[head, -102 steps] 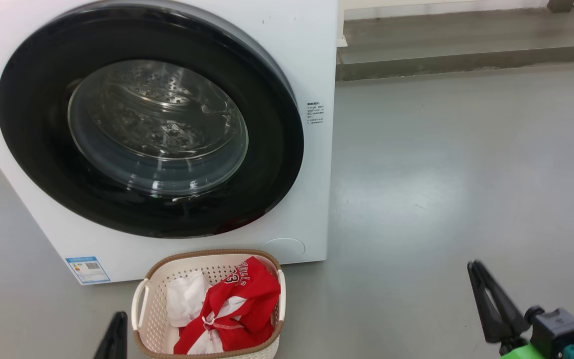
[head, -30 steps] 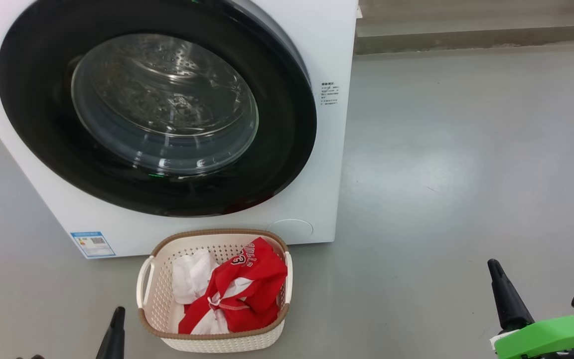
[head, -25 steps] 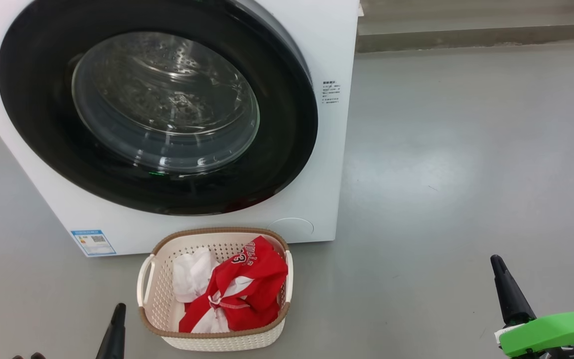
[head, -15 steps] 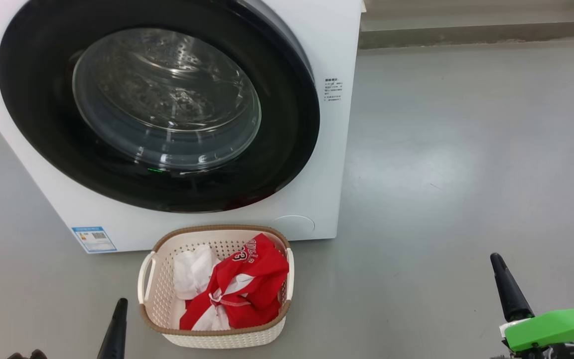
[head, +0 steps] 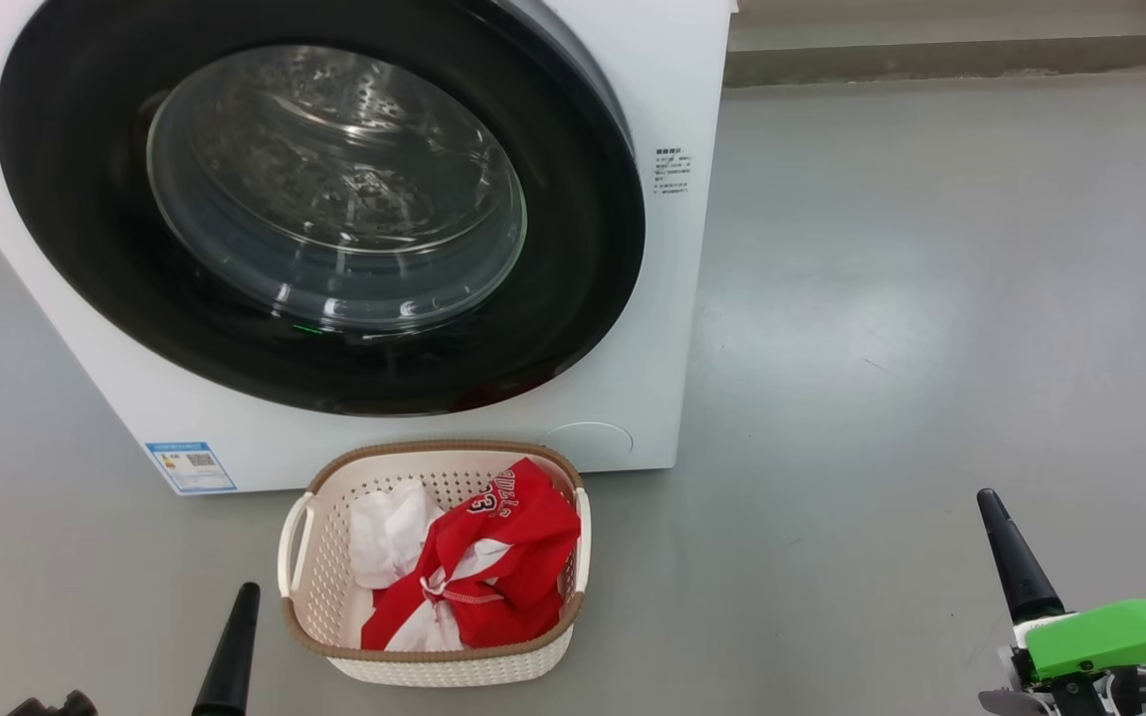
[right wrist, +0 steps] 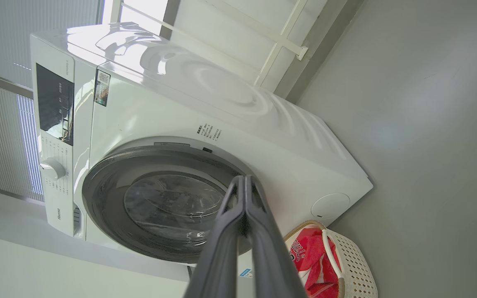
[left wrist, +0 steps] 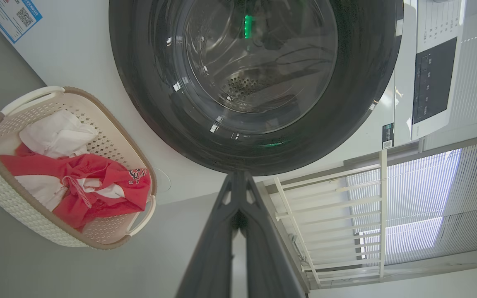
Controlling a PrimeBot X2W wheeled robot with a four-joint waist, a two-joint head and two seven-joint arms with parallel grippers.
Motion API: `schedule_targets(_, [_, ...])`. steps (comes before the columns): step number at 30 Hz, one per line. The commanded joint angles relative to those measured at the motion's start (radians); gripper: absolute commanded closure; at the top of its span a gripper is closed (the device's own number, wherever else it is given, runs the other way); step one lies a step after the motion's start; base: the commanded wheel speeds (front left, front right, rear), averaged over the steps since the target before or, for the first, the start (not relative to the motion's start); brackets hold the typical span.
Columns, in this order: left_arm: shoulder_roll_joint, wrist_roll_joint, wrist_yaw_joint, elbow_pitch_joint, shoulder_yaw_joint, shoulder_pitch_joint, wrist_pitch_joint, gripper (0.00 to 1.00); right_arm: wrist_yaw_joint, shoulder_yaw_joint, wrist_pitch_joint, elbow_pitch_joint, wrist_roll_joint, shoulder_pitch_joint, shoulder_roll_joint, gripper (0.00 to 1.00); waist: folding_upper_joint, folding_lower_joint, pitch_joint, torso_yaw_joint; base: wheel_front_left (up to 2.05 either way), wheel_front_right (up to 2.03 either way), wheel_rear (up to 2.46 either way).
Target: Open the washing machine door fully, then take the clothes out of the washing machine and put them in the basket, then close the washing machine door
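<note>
The washing machine door (head: 573,259) is a big round door with a wide glossy black rim and a bulging clear glass in the centre. It is closed flat against the front of the white washing machine (head: 672,80) and faces toward the robot. Through the glass the perforated steel drum (head: 334,179) is visible. A small blue label (head: 190,465) sits at the lower left corner of the machine.

On the grey floor (head: 931,298), just in front of the machine and below the door, stands the basket (head: 434,658), cream-white with a brown rim. Its two handles are at the left and right, so its long side seems to run parallel to the machine front. Inside it lie the clothes (head: 508,557): a bright red jersey with white lettering on the right, and plain white cloth on the left and under it.

The left gripper (head: 245,597) is low at the left of the basket, not touching it. The right gripper (head: 988,502) is well apart at the right. Both have their jaws pressed together with nothing between them, and both point toward the machine.
</note>
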Motion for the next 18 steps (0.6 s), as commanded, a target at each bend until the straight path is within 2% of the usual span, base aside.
schedule_targets(1, [0.010, -0.039, -0.011, -0.016, 0.032, -0.054, 0.010, 1.00, -0.001, 0.004, 0.009, -0.023, 0.045, -0.057, -0.007, 1.00, 0.0000, 0.0000, 0.002, 0.001, 0.00, 0.00, 0.00])
schedule_targets(18, [0.004, -0.208, -0.013, -0.003, 0.042, -0.085, 0.056, 1.00, -0.001, -0.009, 0.057, -0.006, 0.231, -0.087, -0.005, 1.00, 0.0000, 0.0000, 0.015, 0.009, 0.00, 0.00, 0.00])
